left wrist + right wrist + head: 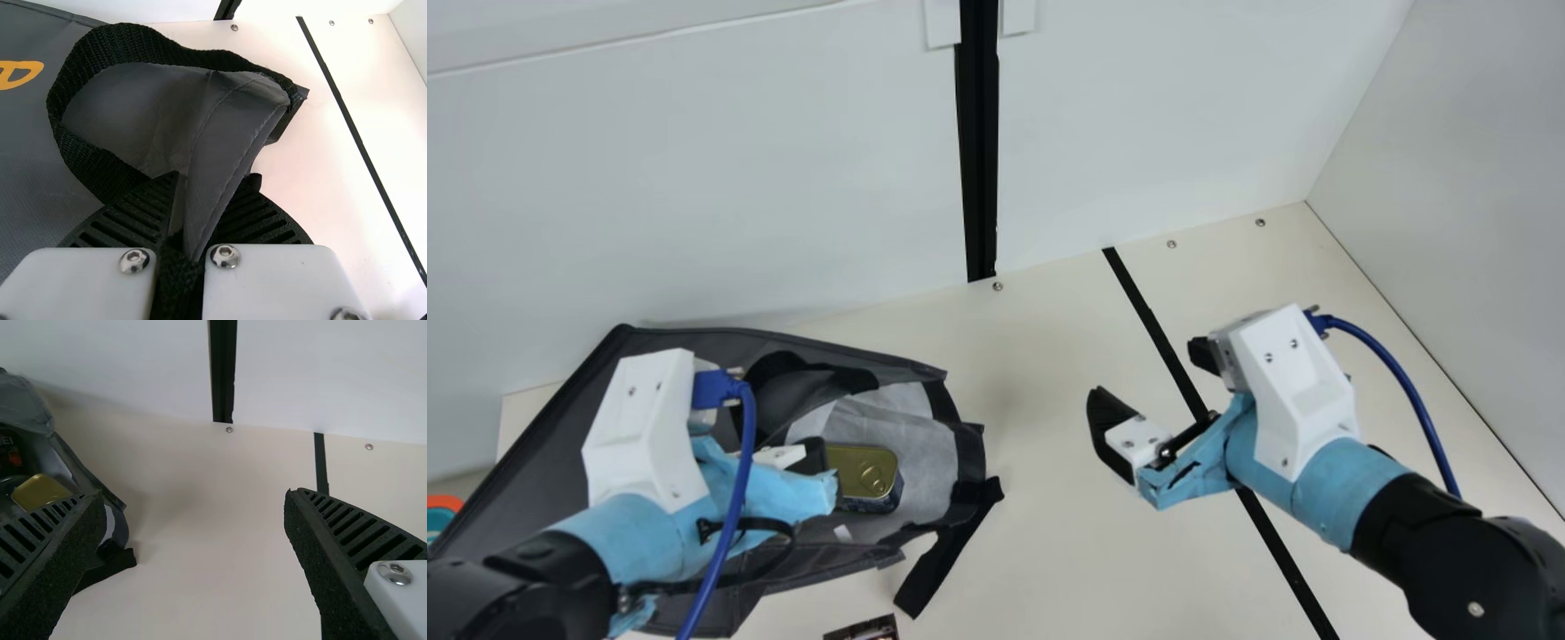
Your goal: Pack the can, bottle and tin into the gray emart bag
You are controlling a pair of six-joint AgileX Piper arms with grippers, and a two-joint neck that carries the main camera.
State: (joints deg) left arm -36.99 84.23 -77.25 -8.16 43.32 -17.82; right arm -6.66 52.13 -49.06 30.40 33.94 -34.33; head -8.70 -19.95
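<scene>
1. I see the gray bag (525, 498) on the cream table (1040, 542), over on my left side. Its mouth is open, and there is pale lining (920, 444) inside.
2. My left gripper (813, 453) is up against the bag. In the left wrist view, the left gripper (215, 178) is squeezed onto the bag's gray cloth, with a bit of black strap pinched in there too. The rest of the strap (137, 43) makes a big loop past the fingers, and an orange mark (17, 75) is on the bag beside it.
3. The tin (864, 476) is in the bag, near the open mouth. Its gold lid and the pull ring on it are showing.
4. In the right wrist view, a dark thing with red on it (13, 457) is in the bag near the tin. I can't tell if it is the can or the bottle.
5. My right gripper (1152, 373) is over the table, well apart from the bag. Its two fingers are wide apart, with nothing between them.
6. A long black line (1152, 324) runs over the table and goes behind my right arm.
</scene>
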